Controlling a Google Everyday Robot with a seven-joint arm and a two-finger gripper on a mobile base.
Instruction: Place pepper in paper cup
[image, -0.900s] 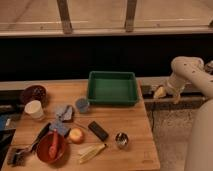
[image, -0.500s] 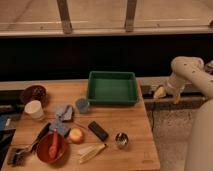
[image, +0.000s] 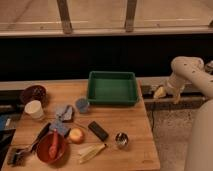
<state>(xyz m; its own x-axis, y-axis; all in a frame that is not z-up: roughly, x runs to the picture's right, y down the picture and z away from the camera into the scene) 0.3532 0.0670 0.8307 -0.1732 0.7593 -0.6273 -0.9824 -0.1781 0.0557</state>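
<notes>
The small red-orange pepper (image: 53, 143) lies inside the round red bowl (image: 52, 148) at the table's front left. The cream-white paper cup (image: 34, 109) stands upright at the left side of the table, behind the bowl. My gripper (image: 168, 95) hangs off the table's right edge, beside the green bin, far from both the pepper and the cup. It holds nothing that I can see.
A green bin (image: 112, 87) sits at the back centre. A dark maroon bowl (image: 33, 93), small blue cup (image: 82, 104), round yellow-orange fruit (image: 76, 135), black block (image: 98, 130), small metal cup (image: 120, 139), crumpled blue wrappers (image: 63, 113), a pale long item (image: 92, 151) and utensils (image: 20, 152) lie on the wooden table (image: 132, 122).
</notes>
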